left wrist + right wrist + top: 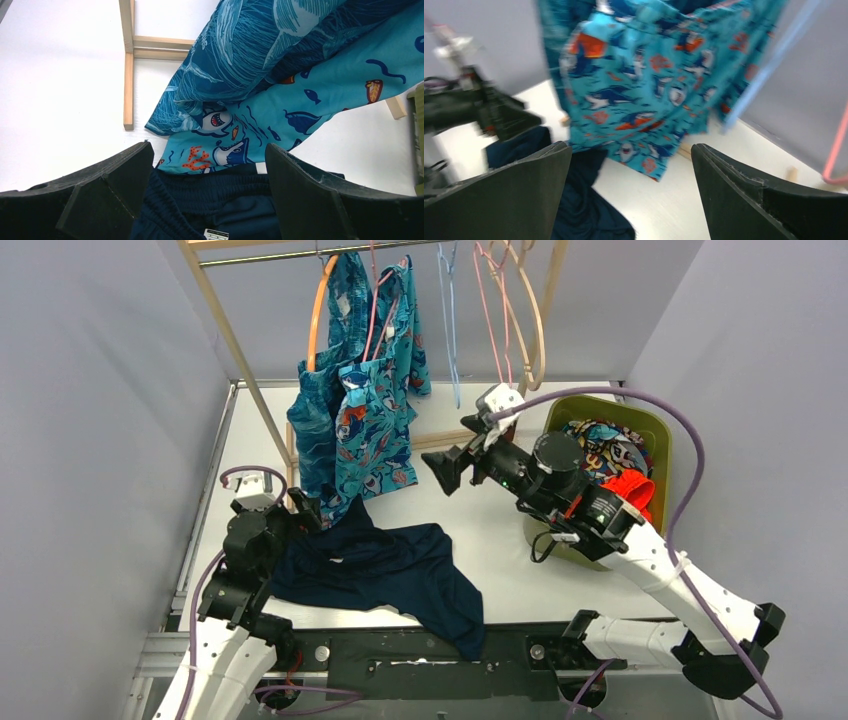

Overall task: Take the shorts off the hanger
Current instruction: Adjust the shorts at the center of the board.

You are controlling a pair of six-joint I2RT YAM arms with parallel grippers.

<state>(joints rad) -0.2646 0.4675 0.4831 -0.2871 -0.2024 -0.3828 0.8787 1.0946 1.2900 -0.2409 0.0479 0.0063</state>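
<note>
White table top (490,540), matte, evenly lit; shadows soft. Plain grey walls close in on three sides: left wall (100,420), far wall (620,300), right wall (770,390). Pale wooden rack (232,340) stands at the far left of the table, a metal rail (270,254) across its top. Olive-green bin (600,405) far right. Black mounting strip (430,655) along the near edge.

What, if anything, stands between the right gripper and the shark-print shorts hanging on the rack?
Nothing visible. The open right gripper faces the shark-print shorts across bare air; the navy shorts lie lower, on the table, off that line.
</note>
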